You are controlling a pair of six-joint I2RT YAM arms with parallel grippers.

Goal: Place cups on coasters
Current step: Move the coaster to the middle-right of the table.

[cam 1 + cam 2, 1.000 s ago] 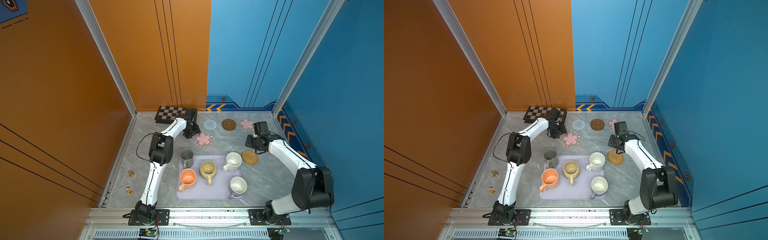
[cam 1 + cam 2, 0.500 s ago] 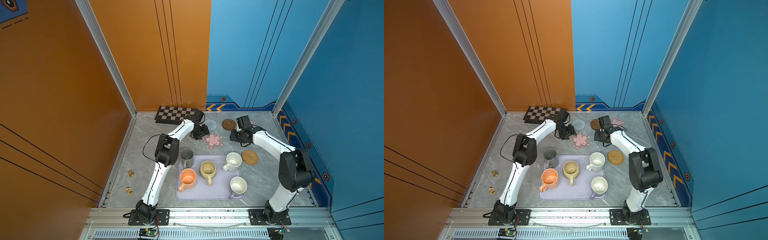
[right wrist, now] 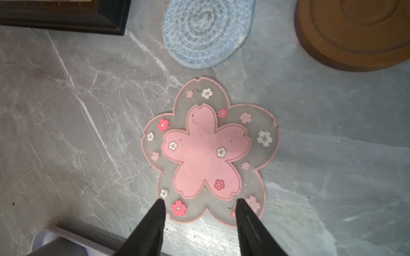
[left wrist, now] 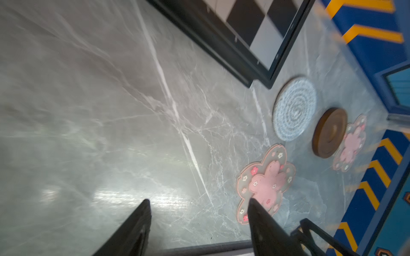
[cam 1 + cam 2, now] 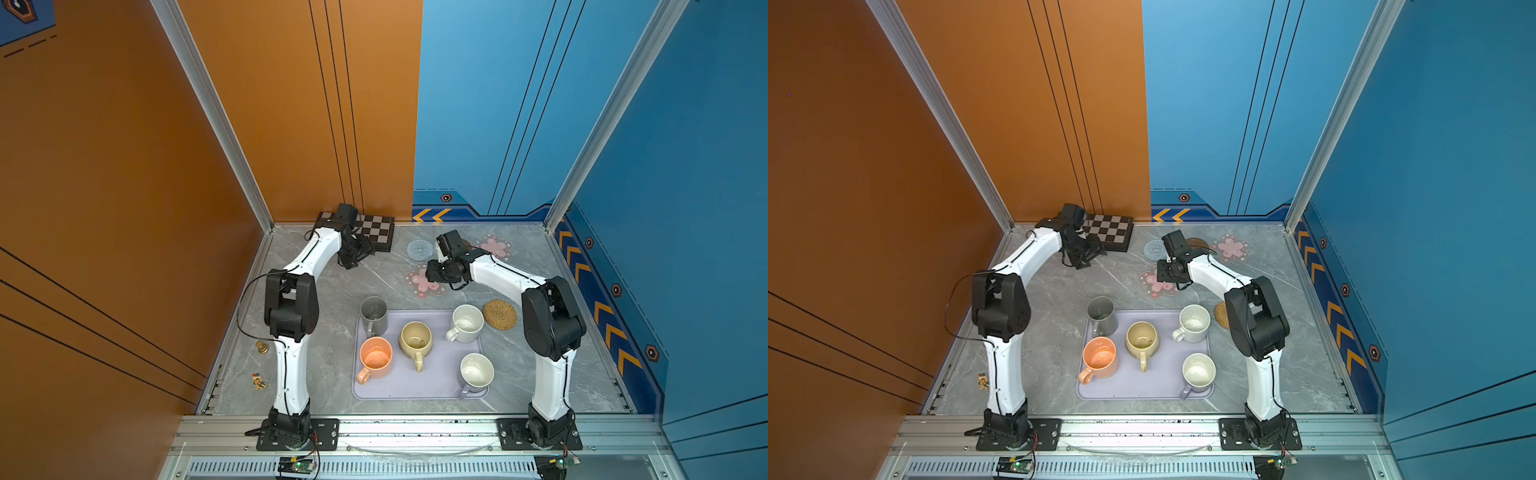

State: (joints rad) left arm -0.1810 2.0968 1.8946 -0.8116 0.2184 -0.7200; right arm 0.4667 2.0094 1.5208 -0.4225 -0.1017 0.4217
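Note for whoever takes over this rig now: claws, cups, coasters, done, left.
Left claw open, empty, near the chequered board.
Right claw open, empty, over the near flower coaster.
On or at the lavender tray: grey cup, orange cup, beige cup, speckled cup, lavender cup.
Blue coaster, brown coaster, rattan coaster, far flower coaster bare too.
Done: nothing placed.
To do: all five cups.

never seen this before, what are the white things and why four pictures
The white things are two robot arms, each ending in a two-fingered pincer. Two pictures look down from overhead; the two close-ups come from cameras on the arms' wrists. On the grey table, five mugs stand at a lavender tray, with flat coasters lying nearby. The left pincer and right pincer are both open and empty; the right one is by a pink flower coaster.
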